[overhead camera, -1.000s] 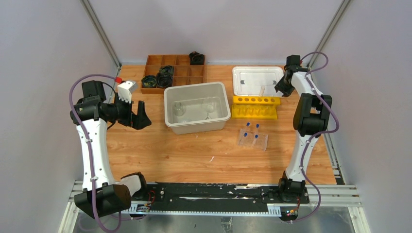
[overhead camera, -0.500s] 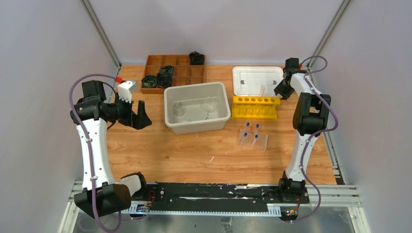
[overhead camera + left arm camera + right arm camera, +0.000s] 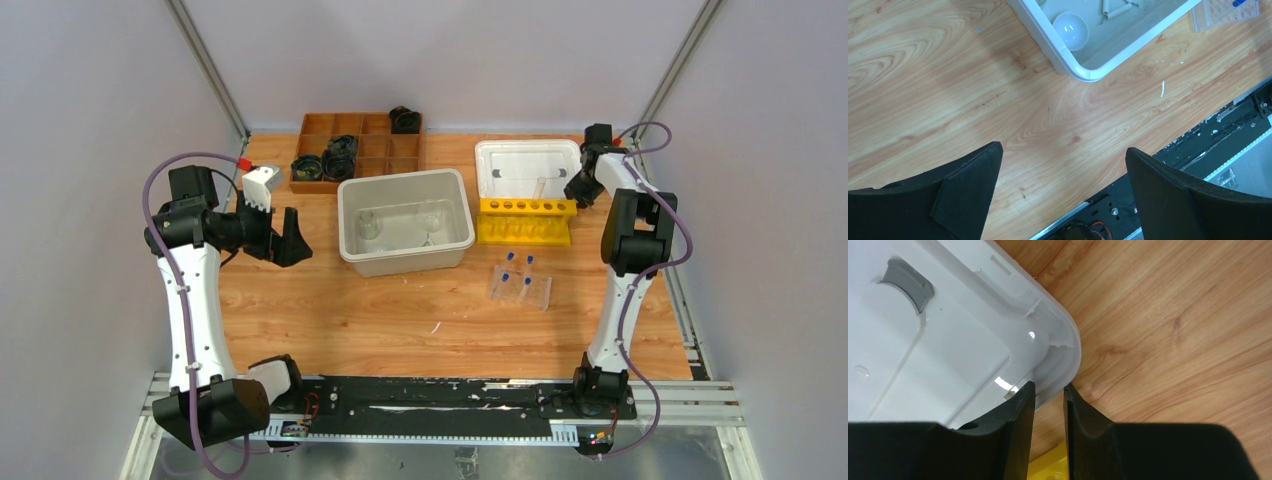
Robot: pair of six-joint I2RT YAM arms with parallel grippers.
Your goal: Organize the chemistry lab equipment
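A white bin (image 3: pixel 455 243) in the middle holds small clear beakers (image 3: pixel 368 224), a white dome (image 3: pixel 1071 30) and a white triangle (image 3: pixel 1115 9). The yellow rack (image 3: pixel 526 220) stands right of the bin. The clear rack (image 3: pixel 519 283) with blue-capped tubes sits nearer the front. A white lid (image 3: pixel 528 167) lies behind the yellow rack. My right gripper (image 3: pixel 575 190) is closing on the lid's right near corner (image 3: pixel 1068 347), one finger on each side of the rim (image 3: pixel 1049 386). My left gripper (image 3: pixel 285 237) is open and empty above bare wood left of the bin (image 3: pixel 1063 149).
A brown wooden divided tray (image 3: pixel 360 150) with black coiled objects stands at the back left. The black mounting rail (image 3: pixel 420 400) runs along the near edge. Metal frame posts rise at both back corners.
My right gripper has shifted slightly left and down, and the white lid has slid a little left with it. The left arm has not moved.
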